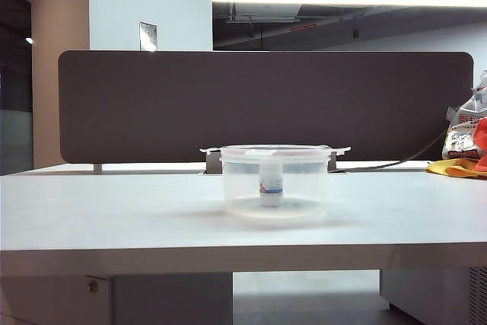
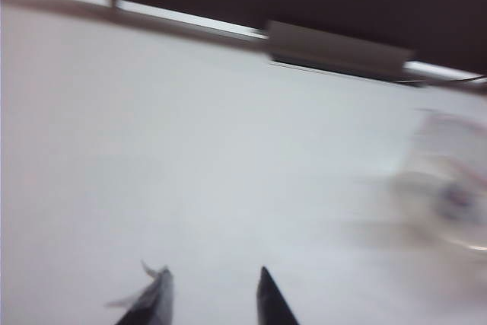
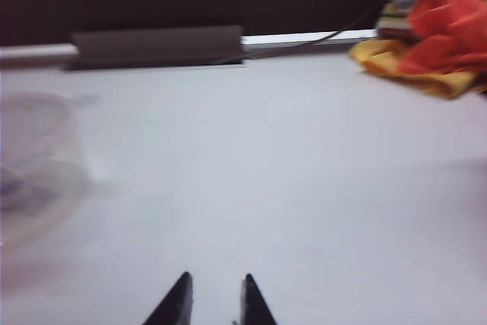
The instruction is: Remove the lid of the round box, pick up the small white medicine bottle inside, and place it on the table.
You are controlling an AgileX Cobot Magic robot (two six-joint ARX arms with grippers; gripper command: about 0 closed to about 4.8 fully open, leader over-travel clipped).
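Hovering left claw (image 2: 209, 294), right claw (image 3: 213, 298)

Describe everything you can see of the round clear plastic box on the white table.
The round clear plastic box is a translucent tub, wider than tall, with a thickened rim. It stands upright on the white table, before the dark partition panel. A thin clear lid with side tabs sits on top. A small white bottle with a blue band stands inside. Neither claw touches it.

We are seeing a clear round box (image 1: 275, 182), a white bottle (image 1: 271, 186) with a blue band, and a white table (image 1: 114, 211).
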